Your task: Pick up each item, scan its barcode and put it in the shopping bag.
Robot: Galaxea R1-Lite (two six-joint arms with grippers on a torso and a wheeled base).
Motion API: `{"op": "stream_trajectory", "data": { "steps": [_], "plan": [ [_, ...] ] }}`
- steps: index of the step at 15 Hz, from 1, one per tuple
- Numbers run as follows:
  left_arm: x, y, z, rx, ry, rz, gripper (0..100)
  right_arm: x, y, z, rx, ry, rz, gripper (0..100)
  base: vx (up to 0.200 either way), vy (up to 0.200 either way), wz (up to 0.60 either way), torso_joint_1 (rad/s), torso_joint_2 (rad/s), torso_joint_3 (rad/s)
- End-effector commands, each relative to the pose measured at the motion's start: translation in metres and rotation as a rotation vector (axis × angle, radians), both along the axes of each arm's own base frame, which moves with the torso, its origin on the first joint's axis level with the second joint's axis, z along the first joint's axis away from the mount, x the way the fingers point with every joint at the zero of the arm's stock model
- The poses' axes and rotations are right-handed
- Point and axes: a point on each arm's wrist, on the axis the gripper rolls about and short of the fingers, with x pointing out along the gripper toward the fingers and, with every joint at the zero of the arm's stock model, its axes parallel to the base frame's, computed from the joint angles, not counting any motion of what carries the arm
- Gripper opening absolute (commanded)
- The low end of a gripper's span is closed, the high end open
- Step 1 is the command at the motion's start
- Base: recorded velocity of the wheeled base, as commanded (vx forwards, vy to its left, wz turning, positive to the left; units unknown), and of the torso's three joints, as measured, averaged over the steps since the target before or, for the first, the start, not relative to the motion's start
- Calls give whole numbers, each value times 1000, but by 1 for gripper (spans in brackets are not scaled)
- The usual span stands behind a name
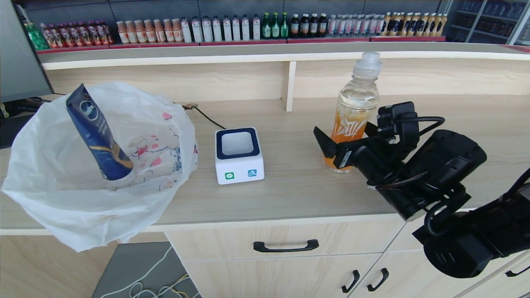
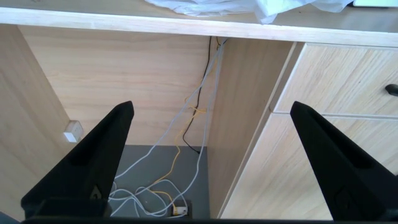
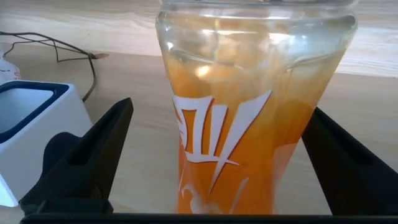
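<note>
An orange drink bottle (image 1: 355, 111) with a clear cap stands upright on the counter at the right. My right gripper (image 1: 336, 149) is open around its lower part, one finger on each side of the bottle (image 3: 249, 118), not closed on it. A white scanner (image 1: 239, 155) with a dark blue rim sits mid-counter. The white shopping bag (image 1: 83, 174) hangs open over the counter's left front edge, with a dark blue packet (image 1: 99, 132) leaning inside. My left gripper (image 2: 211, 168) is open below the counter, facing the recess under it.
A black cable (image 1: 207, 116) runs along the counter behind the scanner. Drawers with black handles (image 1: 285, 246) front the cabinet below. Loose cables (image 2: 180, 180) lie in the recess under the counter. A shelf of bottles (image 1: 248, 27) lines the back wall.
</note>
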Motion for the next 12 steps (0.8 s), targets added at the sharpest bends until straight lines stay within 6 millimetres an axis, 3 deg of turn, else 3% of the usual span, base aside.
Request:
{"op": "stream_trajectory", "data": {
  "steps": [1, 5, 12],
  "plan": [
    [0, 0, 0, 0, 0, 0, 100, 6, 3, 5, 5, -11, -2, 100, 0, 0, 0, 0, 0, 0],
    [0, 0, 0, 0, 0, 0, 100, 13, 7, 15, 12, -23, -2, 100, 0, 0, 0, 0, 0, 0],
    [0, 0, 0, 0, 0, 0, 100, 13, 7, 16, 14, -25, -2, 100, 0, 0, 0, 0, 0, 0]
  ]
}}
